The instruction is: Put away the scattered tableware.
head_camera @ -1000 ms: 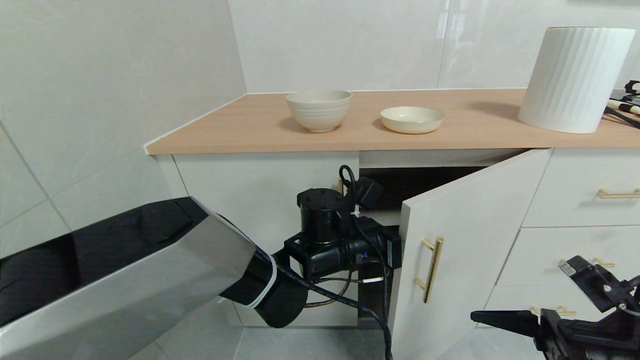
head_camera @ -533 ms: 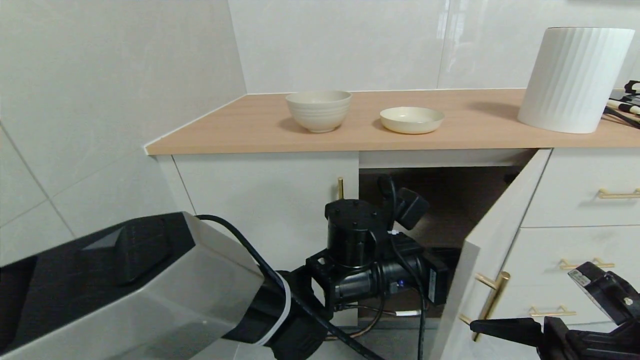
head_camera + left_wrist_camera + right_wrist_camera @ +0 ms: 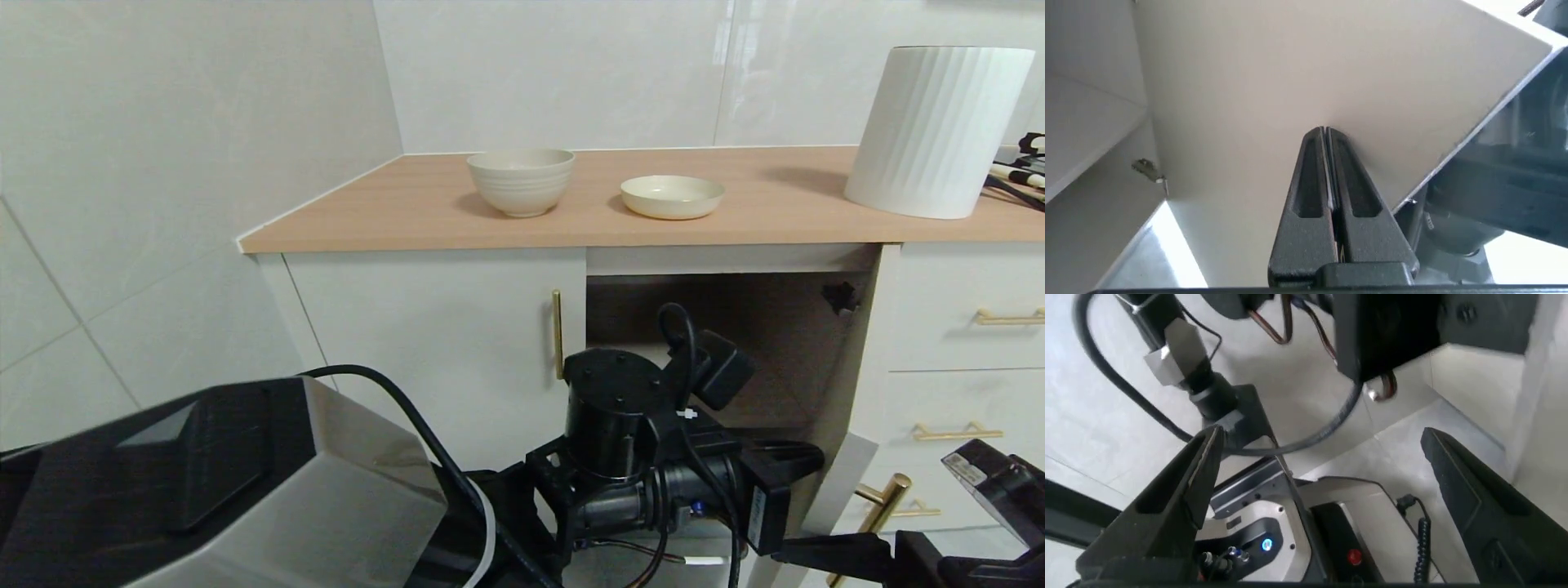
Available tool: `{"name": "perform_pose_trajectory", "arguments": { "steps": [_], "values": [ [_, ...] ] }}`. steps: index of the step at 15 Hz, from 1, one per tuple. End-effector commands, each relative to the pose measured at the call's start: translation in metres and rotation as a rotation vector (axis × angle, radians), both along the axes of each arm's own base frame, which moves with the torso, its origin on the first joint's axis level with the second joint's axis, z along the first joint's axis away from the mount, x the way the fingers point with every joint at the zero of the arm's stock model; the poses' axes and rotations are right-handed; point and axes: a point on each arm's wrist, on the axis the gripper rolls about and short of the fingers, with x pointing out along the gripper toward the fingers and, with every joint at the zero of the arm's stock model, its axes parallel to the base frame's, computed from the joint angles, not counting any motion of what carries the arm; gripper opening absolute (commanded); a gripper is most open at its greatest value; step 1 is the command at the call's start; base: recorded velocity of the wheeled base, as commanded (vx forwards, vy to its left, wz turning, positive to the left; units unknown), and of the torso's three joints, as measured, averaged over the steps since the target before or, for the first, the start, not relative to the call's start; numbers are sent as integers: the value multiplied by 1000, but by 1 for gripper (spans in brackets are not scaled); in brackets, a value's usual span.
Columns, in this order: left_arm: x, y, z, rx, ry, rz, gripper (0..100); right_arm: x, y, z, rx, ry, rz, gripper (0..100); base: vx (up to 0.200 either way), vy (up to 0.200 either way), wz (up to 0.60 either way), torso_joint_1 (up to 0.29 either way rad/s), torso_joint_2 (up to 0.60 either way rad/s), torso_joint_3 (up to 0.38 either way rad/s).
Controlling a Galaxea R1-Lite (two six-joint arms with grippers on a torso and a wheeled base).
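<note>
The left gripper (image 3: 1324,139), jaws pressed together, rests its tips against the inner face of the cabinet door (image 3: 1290,65). The right gripper (image 3: 1321,437) hangs low, jaws wide apart. To finish opening (the door looks nearly fully swung), push gently along its arc. The bowl (image 3: 520,180) and shallow dish (image 3: 672,196) sit on the countertop (image 3: 392,214).
</note>
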Motion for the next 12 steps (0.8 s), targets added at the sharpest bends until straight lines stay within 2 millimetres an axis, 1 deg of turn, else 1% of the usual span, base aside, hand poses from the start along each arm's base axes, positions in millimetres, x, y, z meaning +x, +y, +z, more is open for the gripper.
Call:
{"name": "perform_pose_trajectory", "arguments": {
  "steps": [1,2,3,5,6,7,8,9,10,11,12],
  "values": [
    [-6,-4,0,0,1,-16,0,-5,-2,6,22,-36,18,100,0,0,0,0,0,0],
    [-8,-6,0,-1,0,-23,0,-7,-3,8,32,-49,27,100,0,0,0,0,0,0],
    [-14,-10,-1,1,-1,-39,0,-14,-4,13,49,-77,57,100,0,0,0,0,0,0],
    [-14,-9,-1,2,-2,-37,0,-31,-7,20,67,-108,100,100,0,0,0,0,0,0],
    [-12,-7,-2,6,1,-30,0,-36,-12,28,88,-145,85,100,0,0,0,0,0,0],
    [-10,-7,-6,13,5,-22,0,-39,-20,39,102,-183,27,100,0,0,0,0,0,0],
    [-9,-9,-15,30,15,-20,0,-41,-28,54,104,-207,-42,100,0,0,0,0,0,0],
    [-8,-11,-15,27,14,-20,0,-49,-34,74,108,-221,-60,100,0,0,0,0,0,0],
    [-7,-12,-15,26,13,-20,0,-59,-38,87,108,-222,-60,100,0,0,0,0,0,0],
    [-7,-12,-14,23,10,-21,0,-75,-45,107,100,-209,-75,100,0,0,0,0,0,0],
    [-7,-12,-12,19,9,-20,0,-81,-48,118,79,-184,-112,100,0,0,0,0,0,0]
  ]
}}
